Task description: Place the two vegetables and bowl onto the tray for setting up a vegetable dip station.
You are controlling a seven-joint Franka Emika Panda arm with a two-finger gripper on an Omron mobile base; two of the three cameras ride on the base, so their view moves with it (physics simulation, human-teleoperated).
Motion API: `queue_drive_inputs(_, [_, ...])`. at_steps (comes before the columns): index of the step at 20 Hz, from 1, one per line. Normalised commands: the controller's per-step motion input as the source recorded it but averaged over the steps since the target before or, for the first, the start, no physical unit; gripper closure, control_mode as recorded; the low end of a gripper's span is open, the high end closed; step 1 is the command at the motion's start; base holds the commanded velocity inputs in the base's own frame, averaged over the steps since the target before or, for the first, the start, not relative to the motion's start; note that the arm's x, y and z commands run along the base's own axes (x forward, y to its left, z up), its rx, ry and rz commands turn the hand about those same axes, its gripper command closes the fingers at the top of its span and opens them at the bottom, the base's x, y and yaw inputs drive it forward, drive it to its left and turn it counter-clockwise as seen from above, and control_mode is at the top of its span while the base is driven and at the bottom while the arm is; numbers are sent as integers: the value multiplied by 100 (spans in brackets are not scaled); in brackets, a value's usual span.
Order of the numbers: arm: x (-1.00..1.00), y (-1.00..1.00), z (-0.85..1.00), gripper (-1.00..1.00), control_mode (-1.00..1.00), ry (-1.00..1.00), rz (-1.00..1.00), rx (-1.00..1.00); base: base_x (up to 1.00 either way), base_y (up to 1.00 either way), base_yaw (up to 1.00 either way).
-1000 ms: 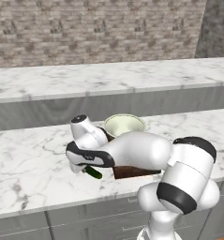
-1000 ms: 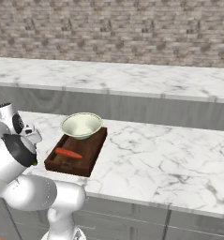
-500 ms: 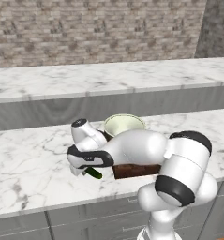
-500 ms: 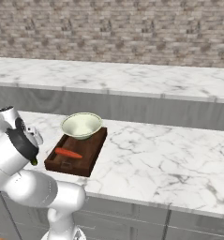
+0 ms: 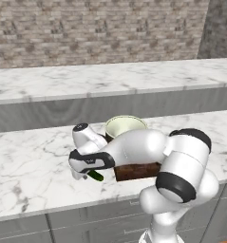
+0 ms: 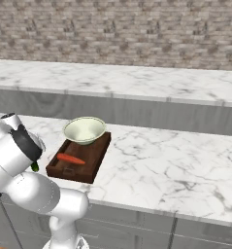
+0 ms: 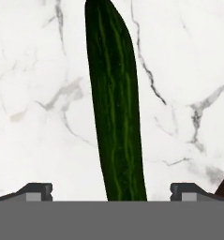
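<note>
1. Low in the left base view, the end effector [image 5: 85, 172] is hanging over the white marble table [image 5: 29, 166], its fingers spread wide apart and gripping nothing.
2. Running up the centre of the hand view, the cucumber [image 7: 114, 103] is lying flat on the table between the two finger tips [image 7: 36, 191], touching neither.
3. At lower left of the right base view, the tray [image 6: 95, 165] is sitting near the table's front edge, already carrying the carrot [image 6: 71, 159] and, at its far end, the bowl [image 6: 85, 130].
4. In the left base view, a short green end of the cucumber is peeking out beneath the hand, just beside the tray's corner.
5. Likely risk: the round cucumber could roll or squirt sideways if the fingers close off-centre or too high on its curve.
6. Likely risk: a descent too deep could be pressing the finger tips into the table.
7. Compared with a second ago, the arm is folding further forward and lower over the cucumber; tray, bowl and carrot are lying unchanged.
</note>
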Motion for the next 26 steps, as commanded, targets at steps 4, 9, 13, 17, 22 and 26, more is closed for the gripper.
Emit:
queue_drive_inputs(4, [0, -1, -13, -100, -100, 0, 0, 0, 0, 0, 0])
queue_drive_inputs(9, [0, 0, -4, -100, -100, 0, 0, 1, 0, 0, 0])
queue_drive_inputs(13, [0, 0, -6, -100, -100, 0, 0, 0, 0, 0, 0])
queue_drive_inputs(17, [5, 0, -6, -100, -100, 0, 0, 0, 0, 0, 0])
queue_drive_inputs(22, [7, 0, -11, -100, -100, 0, 0, 0, 0, 0, 0])
queue_drive_inputs(26, [4, 0, -13, -100, -100, -2, 0, 1, 0, 0, 0])
